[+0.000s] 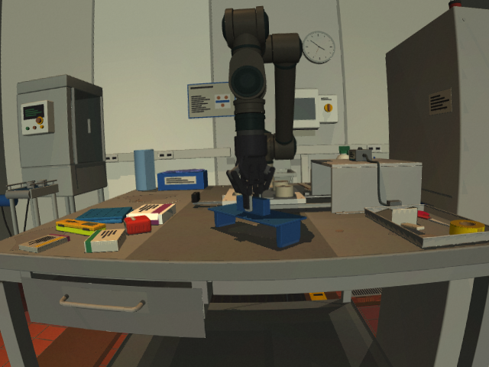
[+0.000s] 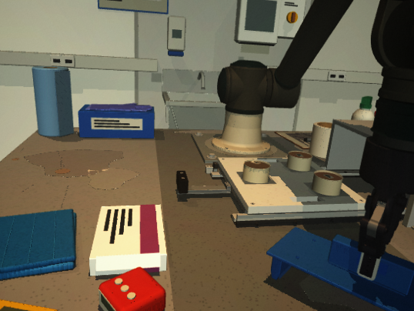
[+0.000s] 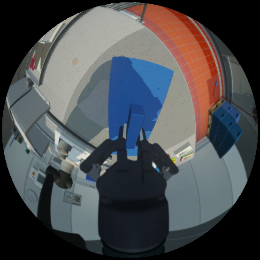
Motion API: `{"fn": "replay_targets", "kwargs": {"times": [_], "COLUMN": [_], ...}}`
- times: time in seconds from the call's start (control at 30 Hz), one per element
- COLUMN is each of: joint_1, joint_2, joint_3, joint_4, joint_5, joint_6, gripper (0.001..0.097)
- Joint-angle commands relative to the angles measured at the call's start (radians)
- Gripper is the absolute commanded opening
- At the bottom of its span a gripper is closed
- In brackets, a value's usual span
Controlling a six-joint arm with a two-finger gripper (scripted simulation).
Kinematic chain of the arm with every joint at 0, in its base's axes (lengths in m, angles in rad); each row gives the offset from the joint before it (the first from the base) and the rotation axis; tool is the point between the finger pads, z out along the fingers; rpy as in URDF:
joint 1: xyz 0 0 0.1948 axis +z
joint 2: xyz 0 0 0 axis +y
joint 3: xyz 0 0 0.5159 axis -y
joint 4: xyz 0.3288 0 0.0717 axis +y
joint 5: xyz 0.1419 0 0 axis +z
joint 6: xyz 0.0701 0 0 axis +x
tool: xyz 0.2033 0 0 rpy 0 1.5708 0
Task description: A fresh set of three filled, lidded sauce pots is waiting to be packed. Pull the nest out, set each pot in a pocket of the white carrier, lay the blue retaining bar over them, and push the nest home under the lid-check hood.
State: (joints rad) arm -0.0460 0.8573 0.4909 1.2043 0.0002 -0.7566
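My gripper (image 1: 249, 205) (image 2: 370, 265) (image 3: 132, 135) reaches straight down over the blue retaining bar (image 1: 258, 221) (image 2: 338, 265) (image 3: 138, 97), which stands on its two end legs on the bench in front of the carrier. Its fingers straddle the raised blue handle block (image 3: 135, 121) on top of the bar. Behind it the white carrier (image 2: 292, 188) sits pulled out on its rails, with three lidded sauce pots (image 2: 256, 171) (image 2: 299, 160) (image 2: 327, 182) standing in its pockets. The black nest handle (image 2: 181, 181) juts out to the left. The gripper is closed on the bar's handle block.
The grey lid-check hood (image 1: 365, 183) stands to the right of the carrier. A shallow tray (image 1: 428, 227) with tape and small tools lies at the right edge. Boxes (image 1: 152, 213), a red cube (image 2: 132, 292) and a blue pad (image 2: 36, 242) lie on the left.
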Motion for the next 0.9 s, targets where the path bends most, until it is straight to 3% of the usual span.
{"fn": "replay_targets", "kwargs": {"times": [0.0,0.23,0.57,0.87], "joint_1": [0.0,0.0,0.0,0.0], "joint_2": [-0.001,-0.001,-0.003,-0.012], "joint_3": [0.001,0.001,0.012,0.09], "joint_4": [0.0,0.0,0.012,0.097], "joint_5": [0.0,0.0,0.0,0.0], "joint_6": [0.0,0.0,0.0,0.0], "gripper": [0.022,0.008,0.008,0.008]}}
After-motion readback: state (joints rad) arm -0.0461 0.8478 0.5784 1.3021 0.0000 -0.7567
